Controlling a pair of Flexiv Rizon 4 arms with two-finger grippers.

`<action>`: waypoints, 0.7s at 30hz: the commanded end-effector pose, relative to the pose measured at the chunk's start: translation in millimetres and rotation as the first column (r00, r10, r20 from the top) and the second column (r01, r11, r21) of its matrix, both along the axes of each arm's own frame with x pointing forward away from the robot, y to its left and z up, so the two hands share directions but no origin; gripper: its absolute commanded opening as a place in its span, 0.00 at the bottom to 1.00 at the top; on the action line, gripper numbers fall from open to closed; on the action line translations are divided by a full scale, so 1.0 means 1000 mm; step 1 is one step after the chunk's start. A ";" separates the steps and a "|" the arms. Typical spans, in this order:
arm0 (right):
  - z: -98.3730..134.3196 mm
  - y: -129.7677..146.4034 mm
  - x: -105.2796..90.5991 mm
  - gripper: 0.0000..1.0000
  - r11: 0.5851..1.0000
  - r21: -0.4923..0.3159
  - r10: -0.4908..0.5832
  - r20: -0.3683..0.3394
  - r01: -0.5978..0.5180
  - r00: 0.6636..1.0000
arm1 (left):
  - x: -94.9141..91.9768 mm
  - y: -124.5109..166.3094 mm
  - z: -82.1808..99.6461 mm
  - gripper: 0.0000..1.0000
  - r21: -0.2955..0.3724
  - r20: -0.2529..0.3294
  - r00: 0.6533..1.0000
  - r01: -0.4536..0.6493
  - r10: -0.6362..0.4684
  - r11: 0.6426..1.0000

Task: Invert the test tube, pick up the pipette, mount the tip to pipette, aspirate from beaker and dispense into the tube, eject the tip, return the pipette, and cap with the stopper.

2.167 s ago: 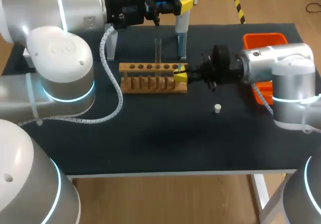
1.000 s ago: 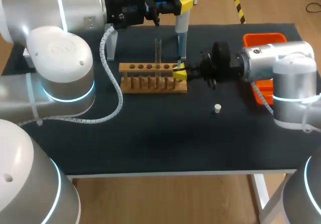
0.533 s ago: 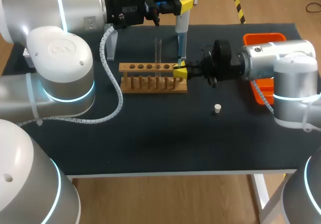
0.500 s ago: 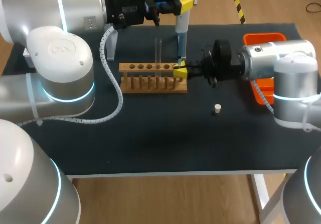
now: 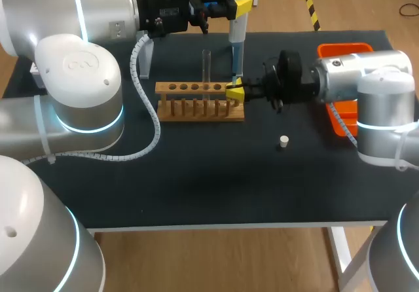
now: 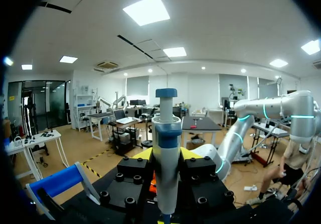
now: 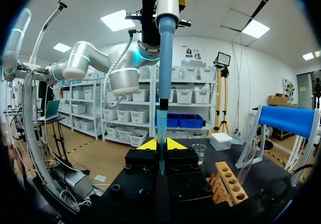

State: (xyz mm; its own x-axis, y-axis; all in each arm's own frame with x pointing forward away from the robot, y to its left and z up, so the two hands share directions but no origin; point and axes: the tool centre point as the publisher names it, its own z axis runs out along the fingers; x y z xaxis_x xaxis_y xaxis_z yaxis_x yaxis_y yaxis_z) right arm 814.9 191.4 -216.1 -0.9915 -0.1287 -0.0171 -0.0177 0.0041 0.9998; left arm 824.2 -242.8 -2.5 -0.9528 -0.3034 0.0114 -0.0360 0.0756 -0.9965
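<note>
- Currently, the left gripper (image 5: 241,5) pinches the pipette (image 5: 236,40) upright near the worktop's far edge.
- The right gripper (image 5: 234,93) pinches the tip (image 7: 161,131) at the pipette's lower end, beside the rack's (image 5: 196,105) right end.

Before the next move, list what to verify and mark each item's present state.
1. Pipette clamped upright in the left jaws: ok.
2. Tip gripped from both sides by the right jaws, in line under the pipette: ok.
3. Tip fully seated on the pipette: cannot tell.
4. Test tube standing in the wooden rack: ok.
5. Liquid in the beaker: cannot tell.
6. Stopper lying free on the table, apart from the rack: ok.
</note>
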 end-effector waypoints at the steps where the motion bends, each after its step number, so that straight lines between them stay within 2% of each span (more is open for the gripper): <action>1: 0.001 0.000 0.001 0.00 1.000 -0.005 0.002 -0.001 -0.002 1.000 | 0.000 0.001 0.000 0.00 0.000 0.000 1.000 0.001 -0.001 1.000; 21: 0.002 0.003 0.004 0.00 1.000 -0.006 -0.004 0.001 0.004 1.000 | 0.000 0.001 0.000 0.00 0.000 0.000 1.000 0.001 -0.001 1.000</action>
State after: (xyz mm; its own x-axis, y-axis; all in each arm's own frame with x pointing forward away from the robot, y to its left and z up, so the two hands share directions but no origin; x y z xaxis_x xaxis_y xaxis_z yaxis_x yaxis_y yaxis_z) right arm 818.6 194.1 -215.2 -0.9921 -0.1241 -0.0167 -0.0178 0.0078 0.9998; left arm 824.3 -242.8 -2.6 -0.9527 -0.3037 0.0112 -0.0358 0.0758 -0.9965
